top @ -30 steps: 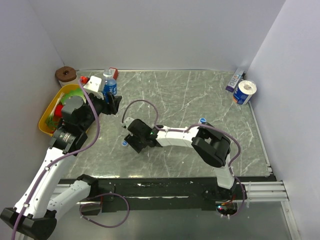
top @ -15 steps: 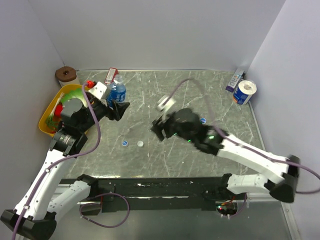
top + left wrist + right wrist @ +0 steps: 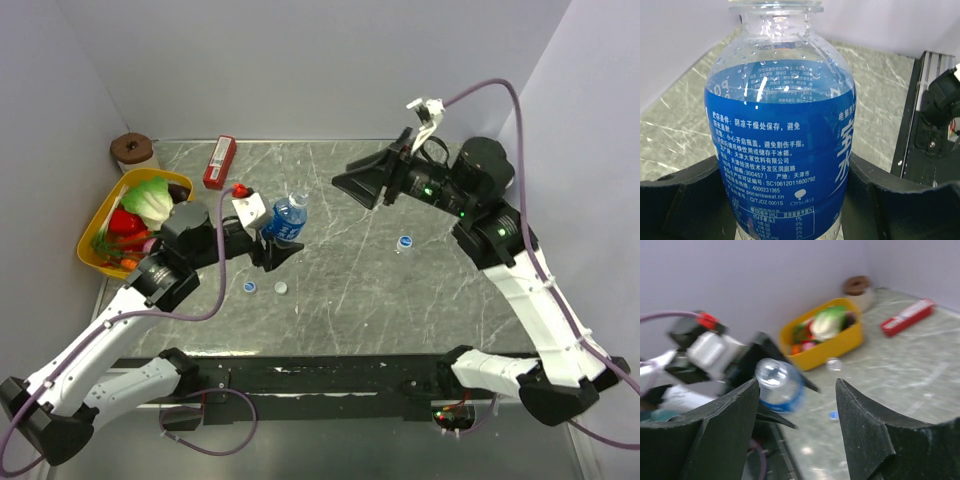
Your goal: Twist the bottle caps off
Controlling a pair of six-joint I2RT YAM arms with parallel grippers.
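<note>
My left gripper [image 3: 283,243] is shut on a clear bottle with a blue label [image 3: 287,219], held tilted above the table left of centre. In the left wrist view the bottle [image 3: 782,145] fills the frame between the two black fingers [image 3: 687,200], and its neck shows no cap. My right gripper [image 3: 352,186] is open and empty, raised in the air at the back, facing the bottle [image 3: 777,381]. Three loose caps lie on the table: a blue one [image 3: 249,287], a white one [image 3: 282,288] and a blue-and-white one [image 3: 404,242]. No other bottles show.
A yellow basket [image 3: 92,252] of toy vegetables stands at the left edge; it also shows in the right wrist view [image 3: 832,347]. A red box [image 3: 219,161] and a brown roll [image 3: 131,150] lie at the back left. Walls close in three sides.
My left arm has carried the bottle from the back left toward the table's middle. My right arm has swung up off the table and back to the right, gripper open.
</note>
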